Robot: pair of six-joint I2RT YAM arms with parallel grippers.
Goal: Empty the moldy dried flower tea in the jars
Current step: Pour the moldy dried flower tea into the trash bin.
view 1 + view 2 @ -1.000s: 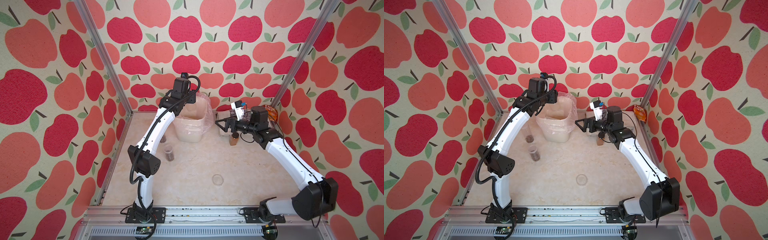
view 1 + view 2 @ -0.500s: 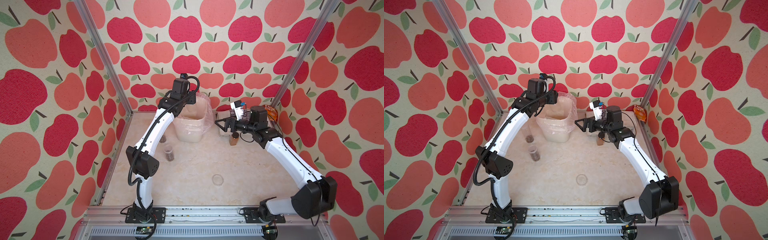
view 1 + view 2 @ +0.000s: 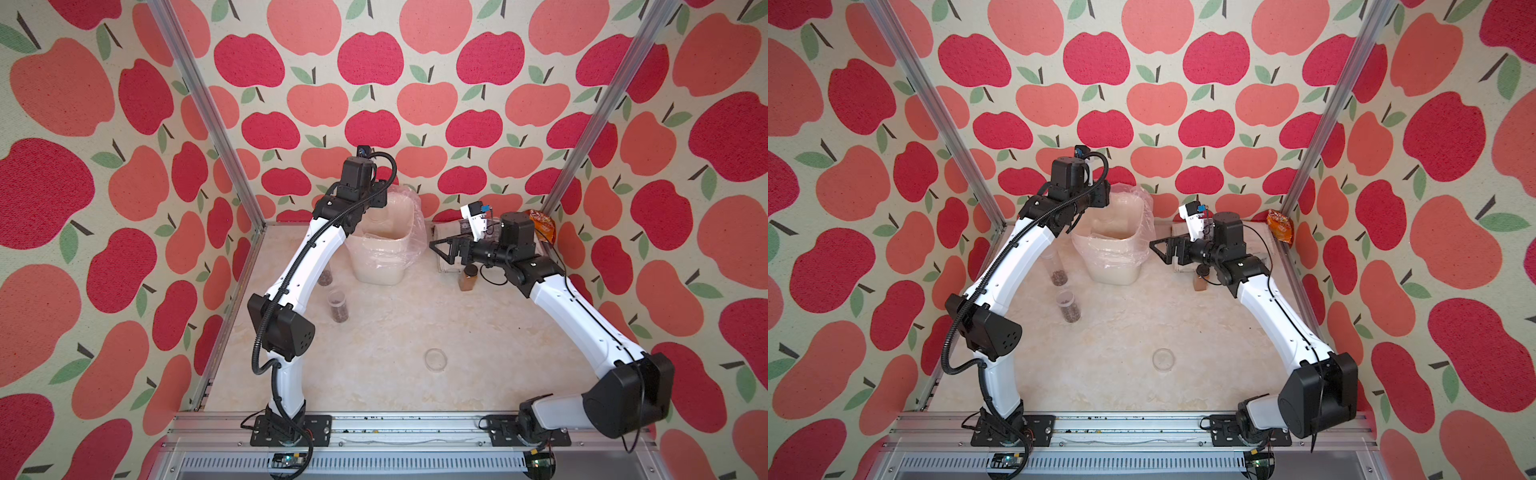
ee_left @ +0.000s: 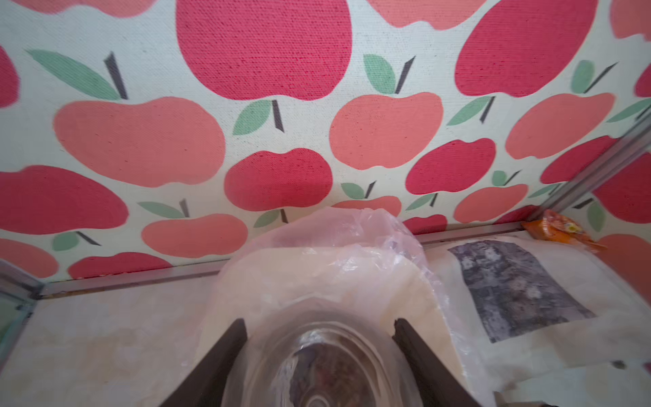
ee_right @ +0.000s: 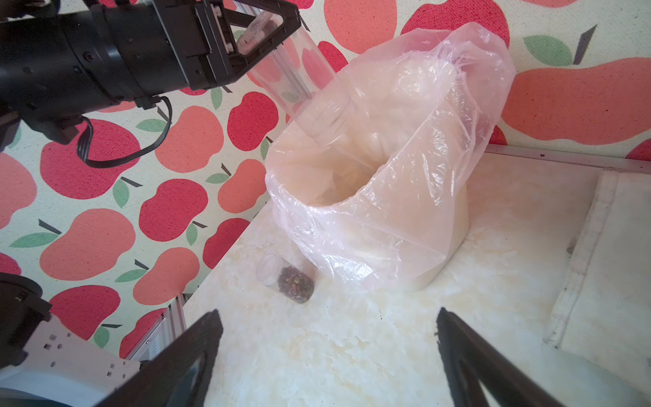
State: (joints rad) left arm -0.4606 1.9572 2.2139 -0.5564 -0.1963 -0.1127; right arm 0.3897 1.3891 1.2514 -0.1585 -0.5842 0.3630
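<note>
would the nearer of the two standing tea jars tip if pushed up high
Probably: the jar is tall and narrow, though its tea sits low, steadying it. Round and smooth, it would likely roll once down.

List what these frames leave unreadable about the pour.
Remaining tea in the held jar: left wrist view, blurred, cut by the picture's edge.
Bottom of the bin: every view, hidden by its wall and liner.
The amber jar: both top views, partly under the right arm.

Cream walls (image 3: 415,137) bear red and salmon apples with green leaves; the bin (image 3: 376,266) is white, the tea (image 5: 296,283) dark brown.
</note>
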